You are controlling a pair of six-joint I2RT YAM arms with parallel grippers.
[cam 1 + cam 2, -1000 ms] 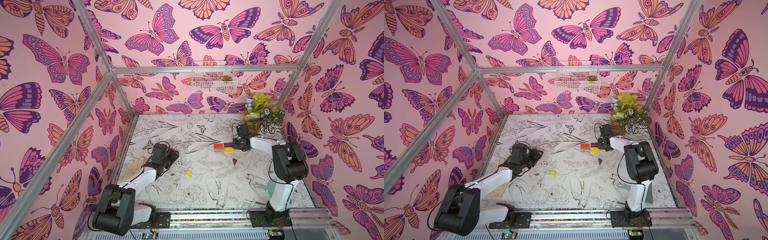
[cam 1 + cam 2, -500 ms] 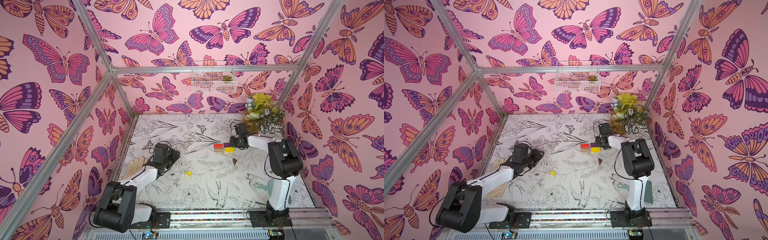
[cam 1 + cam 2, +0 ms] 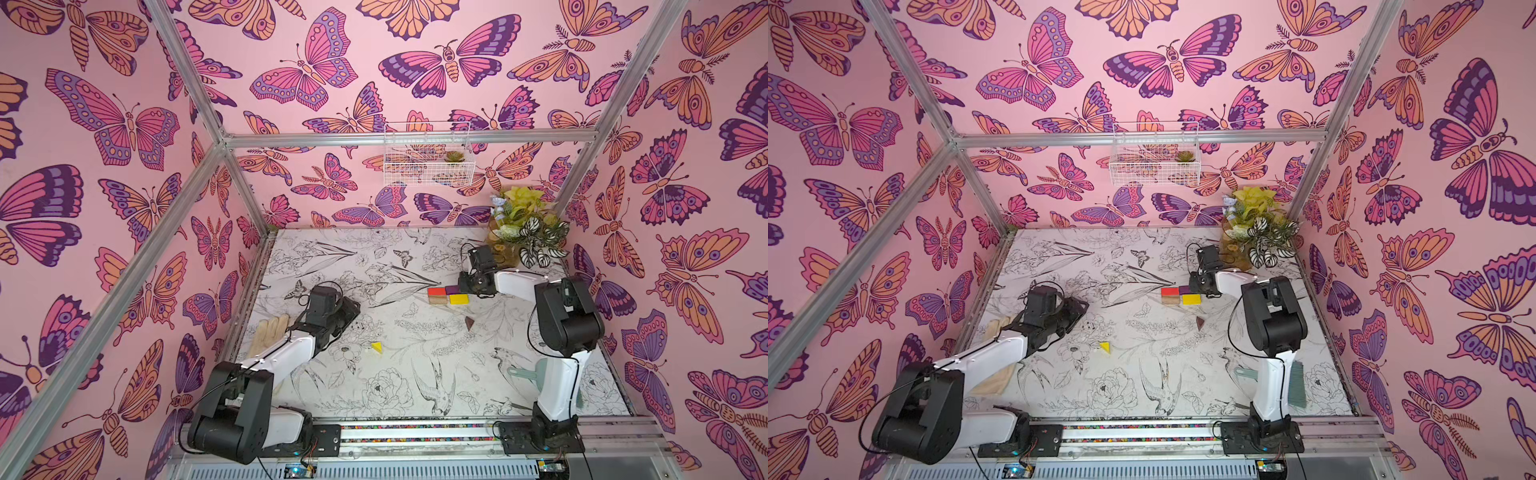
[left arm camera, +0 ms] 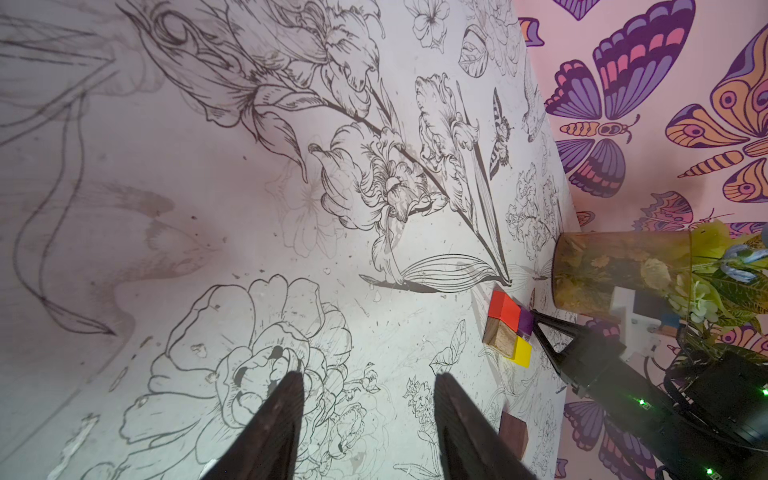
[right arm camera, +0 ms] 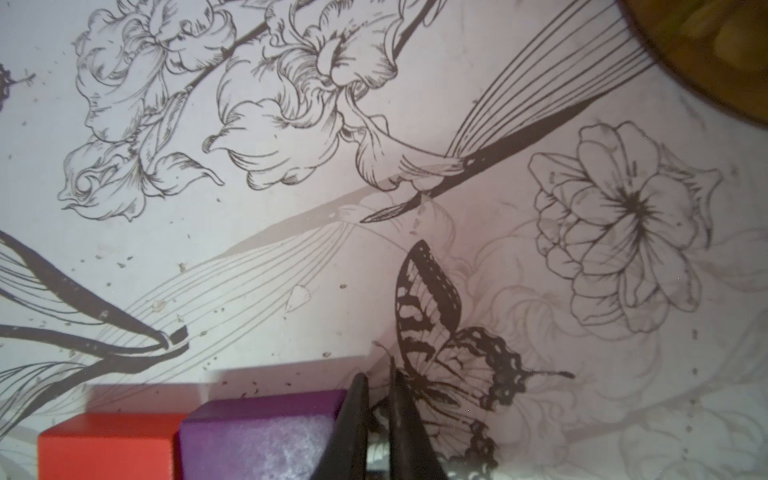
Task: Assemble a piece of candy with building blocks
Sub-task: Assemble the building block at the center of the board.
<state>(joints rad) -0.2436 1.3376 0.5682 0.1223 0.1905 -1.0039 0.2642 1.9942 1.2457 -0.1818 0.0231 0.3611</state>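
Both top views show the table (image 3: 332, 257) with four blocks pushed together into a two-by-two body right of centre. The red block (image 3: 436, 291) sits far left and the purple block (image 3: 451, 289) far right. The plain-wood block (image 3: 438, 300) sits near left and the yellow block (image 3: 458, 299) near right. Neither triangle has joined them. The dark brown triangle (image 3: 469, 323) lies apart on the near right of the body. The yellow triangle (image 3: 376, 347) lies well apart, nearer and further left, around mid-table.

The right gripper (image 3: 464, 286) is down at the right end of the purple block. In the right wrist view its fingertips (image 5: 360, 392) are almost together, with only a thin slit and nothing between them. They stand just beside the purple block's end, and actual contact cannot be told.

The left gripper (image 3: 351, 309) is on the left side of the table, well apart from the body. In the left wrist view its fingers (image 4: 286, 399) are spread with only the printed table surface between them.

A pale glove (image 3: 268, 336) lies at the left edge beside the left arm. A teal dustpan (image 3: 523, 374) and brush (image 3: 1296, 384) lie at the near right, partly behind the right arm. A potted plant (image 3: 523, 224) stands in the far right corner.
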